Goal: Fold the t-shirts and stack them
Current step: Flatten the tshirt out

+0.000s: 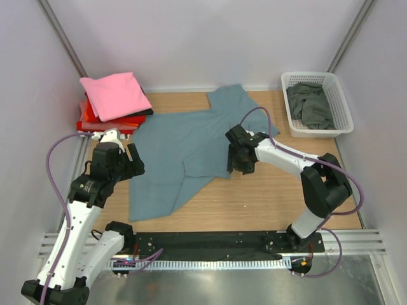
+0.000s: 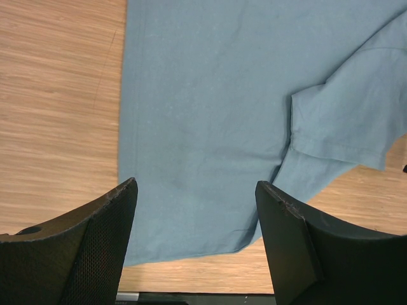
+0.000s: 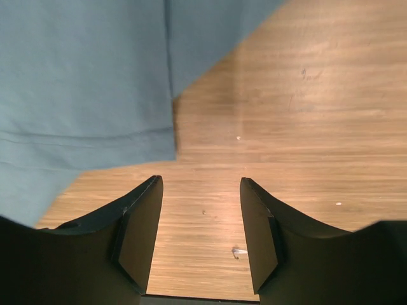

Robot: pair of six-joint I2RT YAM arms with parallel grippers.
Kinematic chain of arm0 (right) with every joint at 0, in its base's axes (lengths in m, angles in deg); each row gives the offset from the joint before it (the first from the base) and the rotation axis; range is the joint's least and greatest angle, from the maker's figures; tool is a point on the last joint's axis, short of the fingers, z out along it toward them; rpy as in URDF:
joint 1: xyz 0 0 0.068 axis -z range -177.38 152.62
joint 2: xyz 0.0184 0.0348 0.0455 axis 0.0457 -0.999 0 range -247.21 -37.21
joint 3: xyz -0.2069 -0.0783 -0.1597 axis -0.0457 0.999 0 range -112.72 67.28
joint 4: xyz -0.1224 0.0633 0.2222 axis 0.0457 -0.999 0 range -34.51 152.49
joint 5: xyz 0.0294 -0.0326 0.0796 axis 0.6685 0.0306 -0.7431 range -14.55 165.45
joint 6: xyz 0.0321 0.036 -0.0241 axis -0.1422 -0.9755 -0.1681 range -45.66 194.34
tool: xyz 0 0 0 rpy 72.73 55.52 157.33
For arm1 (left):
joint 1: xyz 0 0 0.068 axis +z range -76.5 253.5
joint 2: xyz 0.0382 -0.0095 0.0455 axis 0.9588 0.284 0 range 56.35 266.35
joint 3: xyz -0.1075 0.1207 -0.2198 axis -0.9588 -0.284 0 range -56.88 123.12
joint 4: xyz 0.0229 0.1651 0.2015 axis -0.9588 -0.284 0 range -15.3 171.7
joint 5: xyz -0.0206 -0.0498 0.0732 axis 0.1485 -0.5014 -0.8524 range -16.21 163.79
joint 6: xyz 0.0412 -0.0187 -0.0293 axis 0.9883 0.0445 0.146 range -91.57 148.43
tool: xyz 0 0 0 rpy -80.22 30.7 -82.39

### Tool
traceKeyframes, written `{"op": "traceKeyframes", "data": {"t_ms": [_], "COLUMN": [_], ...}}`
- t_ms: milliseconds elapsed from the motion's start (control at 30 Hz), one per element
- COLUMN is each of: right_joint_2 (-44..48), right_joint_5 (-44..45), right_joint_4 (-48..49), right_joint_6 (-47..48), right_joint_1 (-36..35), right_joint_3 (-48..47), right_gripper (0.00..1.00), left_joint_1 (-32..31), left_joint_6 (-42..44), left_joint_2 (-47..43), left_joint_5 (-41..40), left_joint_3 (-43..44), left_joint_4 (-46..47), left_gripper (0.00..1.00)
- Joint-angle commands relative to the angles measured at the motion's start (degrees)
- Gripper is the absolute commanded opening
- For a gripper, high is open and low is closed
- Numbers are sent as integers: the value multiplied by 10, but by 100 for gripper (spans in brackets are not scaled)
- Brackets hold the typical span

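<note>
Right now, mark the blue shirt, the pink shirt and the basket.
blue shirt (image 1: 184, 149), top view, middle of its spread-out body.
pink shirt (image 1: 116, 95), top view, centre of the folded top layer of the stack.
basket (image 1: 321, 132), top view, its near wall.

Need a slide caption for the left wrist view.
Open left gripper hovers over the slate-blue t-shirt spread on the wooden table.
</note>
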Motion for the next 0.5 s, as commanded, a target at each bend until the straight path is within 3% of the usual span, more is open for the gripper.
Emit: {"op": "traceKeyframes", "data": {"t_ms": [0, 467], "right_joint_2": [10, -58], "right_joint_5": [-29, -54], "right_joint_4": [71, 125], "right_joint_6": [-26, -23], "right_joint_1": [-7, -9], "right_joint_3": [28, 33], "right_gripper": [57, 53], "left_joint_1": [-1, -1], "left_joint_6": [1, -1], "left_joint_2": [-6, -4], "left_joint_5": [-1, -7], "left_joint_3": [0, 2], "left_joint_4": [21, 19], "left_gripper": [76, 76]}}
